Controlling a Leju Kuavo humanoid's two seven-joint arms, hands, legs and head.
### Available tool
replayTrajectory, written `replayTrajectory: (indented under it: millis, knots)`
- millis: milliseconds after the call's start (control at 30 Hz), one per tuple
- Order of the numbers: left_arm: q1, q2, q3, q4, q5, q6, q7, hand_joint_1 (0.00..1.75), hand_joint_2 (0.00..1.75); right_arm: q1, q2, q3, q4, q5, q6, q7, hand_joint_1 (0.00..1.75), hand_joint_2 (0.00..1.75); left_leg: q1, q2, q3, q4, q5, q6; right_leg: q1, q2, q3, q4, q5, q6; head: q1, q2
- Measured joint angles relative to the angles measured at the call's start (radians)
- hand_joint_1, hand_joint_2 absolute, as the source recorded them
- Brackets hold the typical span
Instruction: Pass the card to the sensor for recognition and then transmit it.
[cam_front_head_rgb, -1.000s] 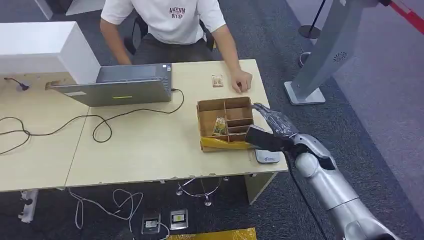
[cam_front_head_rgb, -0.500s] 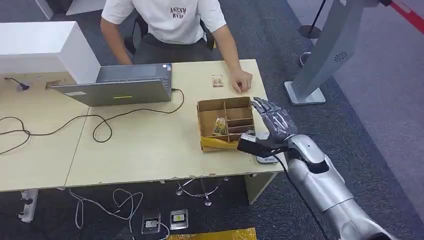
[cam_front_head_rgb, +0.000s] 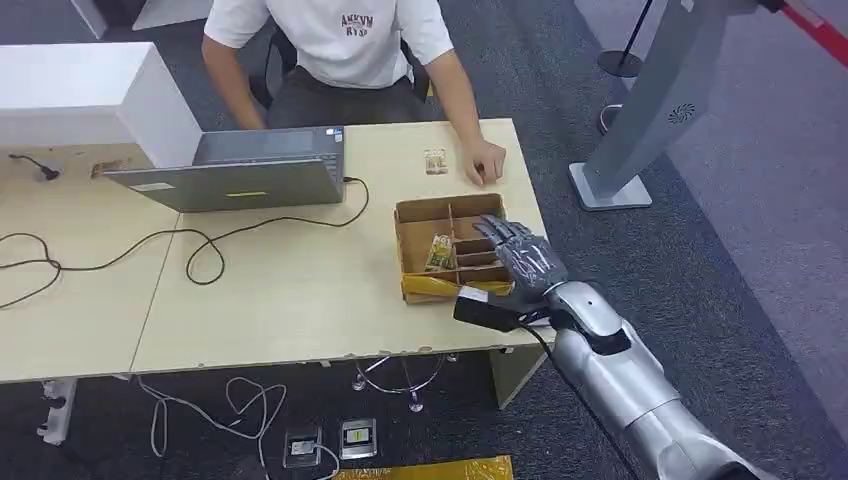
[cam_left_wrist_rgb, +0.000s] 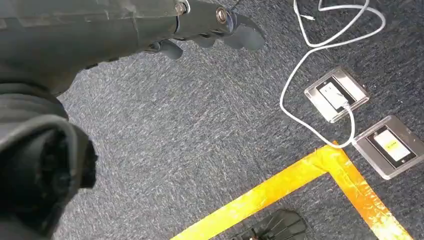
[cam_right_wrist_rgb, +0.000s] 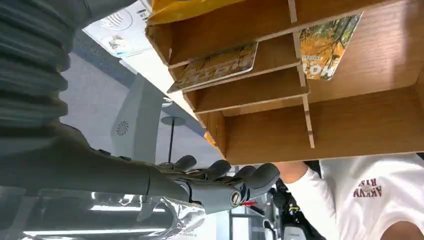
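Note:
A wooden divided box (cam_front_head_rgb: 420, 211) stands near the table's right front corner, with a yellow-printed card (cam_front_head_rgb: 440, 252) in one compartment. In the right wrist view the box (cam_right_wrist_rgb: 350, 125) holds one card (cam_right_wrist_rgb: 215, 65) in a narrow slot and another (cam_right_wrist_rgb: 327, 45) in a wider compartment. My right hand (cam_front_head_rgb: 517, 260) hovers over the box's right side, fingers spread and holding nothing. The white sensor (cam_right_wrist_rgb: 120, 27) lies on the table beside the box, under my wrist. Another card (cam_front_head_rgb: 435, 161) lies further back, beside a person's hand (cam_front_head_rgb: 485, 165). My left hand (cam_left_wrist_rgb: 210, 25) hangs over the carpet and holds nothing.
A person sits at the far side behind a grey laptop (cam_front_head_rgb: 240, 172). Black cables (cam_front_head_rgb: 190, 250) trail across the left of the table, and a white box (cam_front_head_rgb: 90, 95) stands at the back left. A grey stand (cam_front_head_rgb: 650, 110) rises to the right. Floor sockets (cam_front_head_rgb: 325, 440) sit below the table's front edge.
My right hand has moved left, from beside the table's right edge to over the right side of the box. Its fingers stay spread. The person's hand has not moved.

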Motion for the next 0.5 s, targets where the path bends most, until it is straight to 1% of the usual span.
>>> replayTrajectory:
  millis: [133, 333, 500]
  knots:
    - [0.001, 0.0, 0.0, 0.0, 0.007, -0.002, 0.0, 0.0, 0.0, -0.011, 0.008, 0.008, 0.026, -0.002, -0.006, -0.011, 0.0, 1.75, 0.0, 0.0, 0.0, 0.0, 0.0, 0.0, 0.0, 0.0, 0.0, 0.0, 0.0, 0.0, 0.0, 0.0]
    - [0.006, 0.001, 0.001, 0.0, 0.015, -0.002, -0.005, 0.0, 0.0, -0.027, 0.024, 0.014, 0.062, -0.004, -0.034, -0.028, 0.0, 1.75, 0.0, 0.0, 0.0, 0.0, 0.0, 0.0, 0.0, 0.0, 0.0, 0.0, 0.0, 0.0, 0.001, 0.0]
    - [0.014, 0.0, 0.013, 0.0, 0.028, 0.003, -0.009, 0.0, 0.0, -0.065, 0.048, 0.015, 0.135, -0.003, -0.08, -0.029, 0.0, 1.75, 0.0, 0.0, 0.0, 0.0, 0.0, 0.0, 0.0, 0.0, 0.0, 0.0, 0.0, 0.0, 0.0, 0.0]
